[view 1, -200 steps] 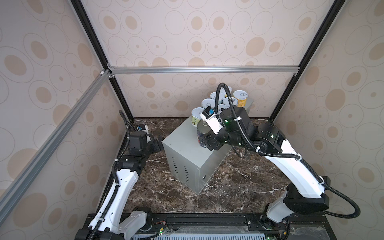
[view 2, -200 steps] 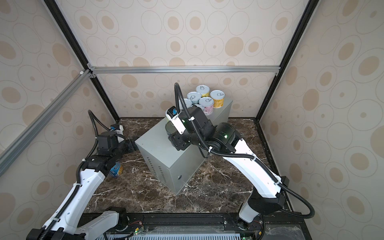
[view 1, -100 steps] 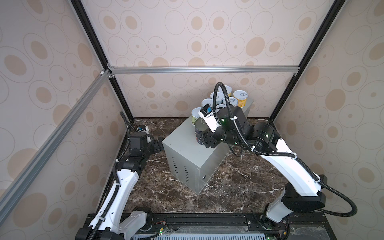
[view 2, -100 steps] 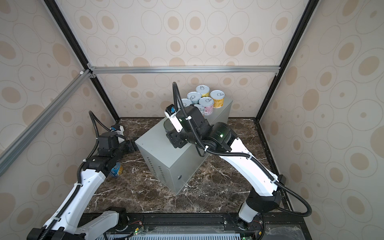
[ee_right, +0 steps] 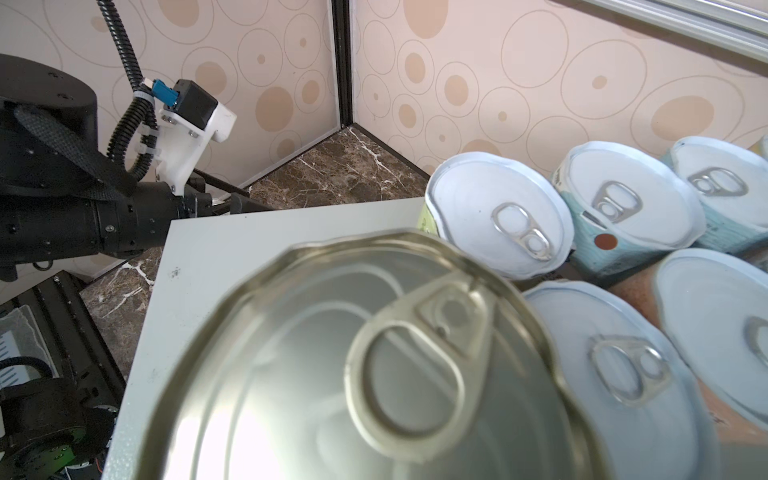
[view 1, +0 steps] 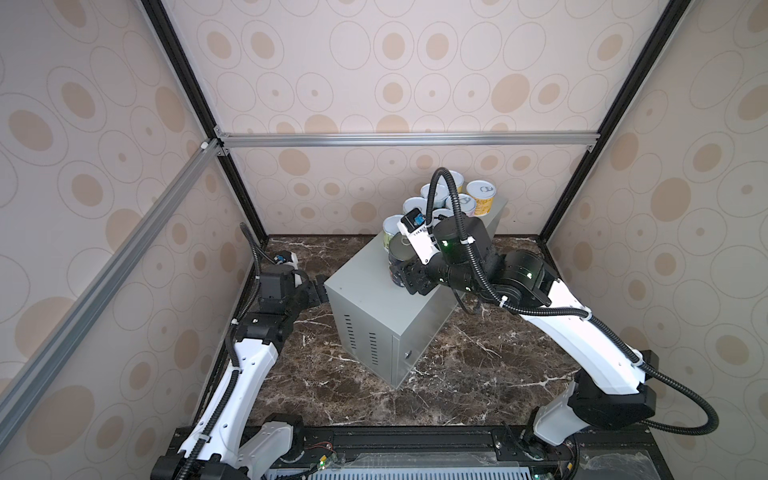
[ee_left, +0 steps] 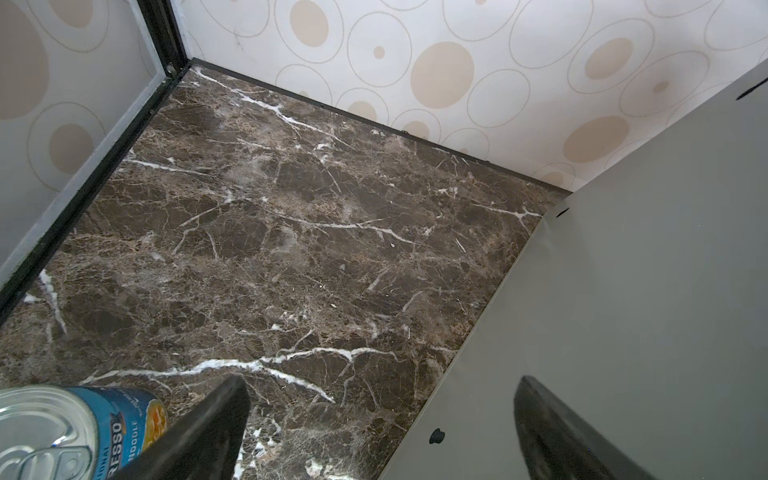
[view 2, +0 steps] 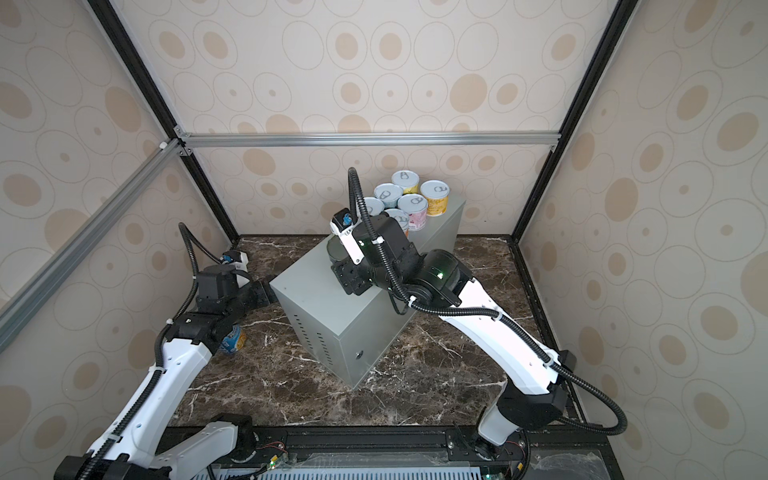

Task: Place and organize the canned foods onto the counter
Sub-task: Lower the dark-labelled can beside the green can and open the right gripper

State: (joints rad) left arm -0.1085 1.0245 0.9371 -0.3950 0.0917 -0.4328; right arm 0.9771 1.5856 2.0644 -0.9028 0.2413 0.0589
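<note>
Fingers of my right gripper (view 1: 395, 272) clamp the dark can (view 1: 400, 246) over the counter (view 1: 365, 293); a crooked set-down could knock the crowded short cans (view 1: 481, 191) off it.

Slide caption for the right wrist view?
Silver-lidded pull-tab can close up over the grey metal box, pale-lidded short cans alongside.

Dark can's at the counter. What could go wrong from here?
1. The dark can in the right tool is close beside the green-labelled short can; a sideways nudge may tip that one.
2. The open left tool sits by the counter wall; turning toward the Progresso can may scrape it.
</note>
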